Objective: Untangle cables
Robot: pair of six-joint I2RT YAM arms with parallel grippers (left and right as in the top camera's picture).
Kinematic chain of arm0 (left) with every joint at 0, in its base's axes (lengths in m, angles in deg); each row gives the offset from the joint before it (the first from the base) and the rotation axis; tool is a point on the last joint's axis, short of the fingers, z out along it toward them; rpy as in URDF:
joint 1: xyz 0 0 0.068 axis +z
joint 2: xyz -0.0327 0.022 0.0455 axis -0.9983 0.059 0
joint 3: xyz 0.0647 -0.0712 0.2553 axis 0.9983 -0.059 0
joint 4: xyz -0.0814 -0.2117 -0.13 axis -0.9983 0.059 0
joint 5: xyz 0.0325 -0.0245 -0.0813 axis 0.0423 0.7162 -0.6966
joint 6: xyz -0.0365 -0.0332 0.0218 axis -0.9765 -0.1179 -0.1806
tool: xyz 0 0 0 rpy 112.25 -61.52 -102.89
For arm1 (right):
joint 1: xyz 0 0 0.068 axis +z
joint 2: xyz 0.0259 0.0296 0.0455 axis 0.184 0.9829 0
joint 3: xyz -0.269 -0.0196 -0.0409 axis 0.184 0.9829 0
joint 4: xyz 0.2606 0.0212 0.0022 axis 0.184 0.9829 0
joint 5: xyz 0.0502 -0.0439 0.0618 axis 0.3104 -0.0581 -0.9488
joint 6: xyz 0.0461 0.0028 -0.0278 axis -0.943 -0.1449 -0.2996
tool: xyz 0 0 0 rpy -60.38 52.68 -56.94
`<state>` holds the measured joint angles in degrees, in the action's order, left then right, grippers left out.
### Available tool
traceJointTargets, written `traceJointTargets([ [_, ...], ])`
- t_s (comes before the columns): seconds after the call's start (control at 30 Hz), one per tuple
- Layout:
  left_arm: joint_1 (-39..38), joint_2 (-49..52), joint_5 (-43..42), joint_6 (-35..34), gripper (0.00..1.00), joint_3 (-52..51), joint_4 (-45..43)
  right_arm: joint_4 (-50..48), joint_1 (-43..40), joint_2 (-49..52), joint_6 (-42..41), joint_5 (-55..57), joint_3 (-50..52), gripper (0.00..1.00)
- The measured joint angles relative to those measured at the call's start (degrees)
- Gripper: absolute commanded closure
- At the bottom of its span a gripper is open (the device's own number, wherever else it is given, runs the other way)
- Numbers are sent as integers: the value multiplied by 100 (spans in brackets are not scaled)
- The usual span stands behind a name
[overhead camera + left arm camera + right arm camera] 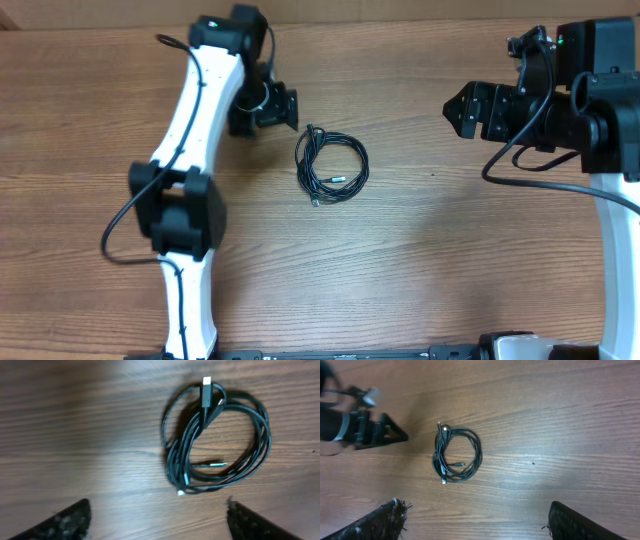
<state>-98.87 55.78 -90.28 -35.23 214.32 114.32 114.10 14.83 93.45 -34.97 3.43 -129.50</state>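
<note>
On the wooden table (420,260), the cables (332,165) lie in one small loose coil, with a silvery plug tip (216,464) inside the loop. Near the coil's upper left in the overhead view, the left gripper (280,105) hangs with jaws spread, holding nothing. Well apart on the opposite side, the right gripper (455,110) is likewise spread and empty.

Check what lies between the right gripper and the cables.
Between the right gripper and the cables, only bare table, save a tiny dark speck; the overhead view shows it.
</note>
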Motion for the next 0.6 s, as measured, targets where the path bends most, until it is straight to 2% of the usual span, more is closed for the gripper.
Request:
traceJointTargets([
  [0.13,-109,682,-321,564,39,0,4,81,0,31,7,68,0,10],
  [0.23,-205,1025,-413,1325,57,0,107,131,0,31,96,107,0,9],
  [0.37,-258,1154,-400,2236,55,0,94,236,0,33,214,151,0,9],
  [0.43,-269,1154,-407,2459,46,2,-17,247,0,33,238,153,0,9],
  [0.47,-273,1154,-404,2472,41,4,-83,243,0,33,258,155,0,9],
  [0.6,-273,1154,-332,1908,44,9,-345,212,0,33,293,175,0,9],
])
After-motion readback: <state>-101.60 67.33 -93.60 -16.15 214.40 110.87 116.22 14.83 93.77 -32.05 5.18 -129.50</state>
